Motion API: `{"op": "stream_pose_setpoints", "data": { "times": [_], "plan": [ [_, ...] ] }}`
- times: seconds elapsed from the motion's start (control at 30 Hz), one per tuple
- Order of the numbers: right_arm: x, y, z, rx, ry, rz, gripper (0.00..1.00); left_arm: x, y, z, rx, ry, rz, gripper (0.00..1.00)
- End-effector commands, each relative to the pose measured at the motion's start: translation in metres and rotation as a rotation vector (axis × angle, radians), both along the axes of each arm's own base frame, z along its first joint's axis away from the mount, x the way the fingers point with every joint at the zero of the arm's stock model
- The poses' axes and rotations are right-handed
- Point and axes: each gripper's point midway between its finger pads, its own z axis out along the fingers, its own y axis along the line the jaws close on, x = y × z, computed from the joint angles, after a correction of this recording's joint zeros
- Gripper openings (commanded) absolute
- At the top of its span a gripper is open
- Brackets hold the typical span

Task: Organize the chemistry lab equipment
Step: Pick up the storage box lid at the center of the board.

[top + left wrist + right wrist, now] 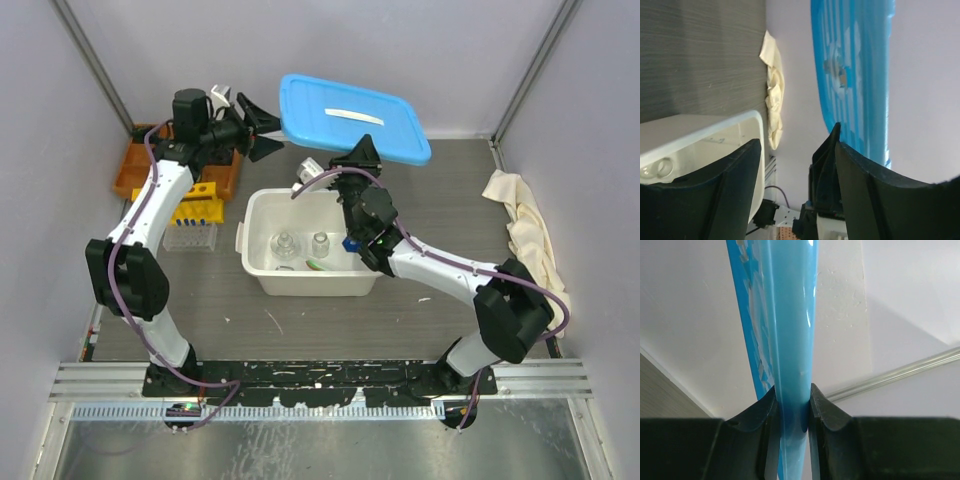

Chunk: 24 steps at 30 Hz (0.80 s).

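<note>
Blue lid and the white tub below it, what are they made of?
Blue lid: looks like thin moulded plastic, glossy and slightly translucent; light glows through it and its edge shines in the right wrist view. White tub: probably opaque plastic too, smooth with a soft sheen and a rounded rim.

Overhead view down onto table [450,200], wrist views near, all sharing blue lid [350,115]
</note>
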Motion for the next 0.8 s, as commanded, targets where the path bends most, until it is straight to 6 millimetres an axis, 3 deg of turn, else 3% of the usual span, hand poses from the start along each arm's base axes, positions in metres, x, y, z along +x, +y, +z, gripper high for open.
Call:
{"op": "stream_pose_setpoints", "data": {
  "times": [0.0,0.13,0.3,0.47,0.77],
  "plan": [
    [-0.011,-0.003,0.024,0.051,-0.082,-0.012,0.01,-0.004,0.002,0.077,-0.147,-0.24,0.012,0.62],
    [-0.011,-0.004,0.021,0.062,-0.076,-0.025,0.01,-0.006,0.017,0.09,-0.143,-0.278,0.075,0.61],
    [-0.014,-0.008,0.019,0.069,-0.071,-0.036,0.01,-0.012,0.033,0.09,-0.14,-0.276,0.137,0.6],
    [-0.015,-0.007,0.012,0.062,-0.051,-0.03,0.01,-0.021,0.036,0.093,-0.149,-0.284,0.149,0.6],
    [-0.018,0.004,0.009,0.093,-0.036,0.003,0.01,-0.013,0.024,0.078,-0.158,-0.243,0.123,0.59]
  ]
}}
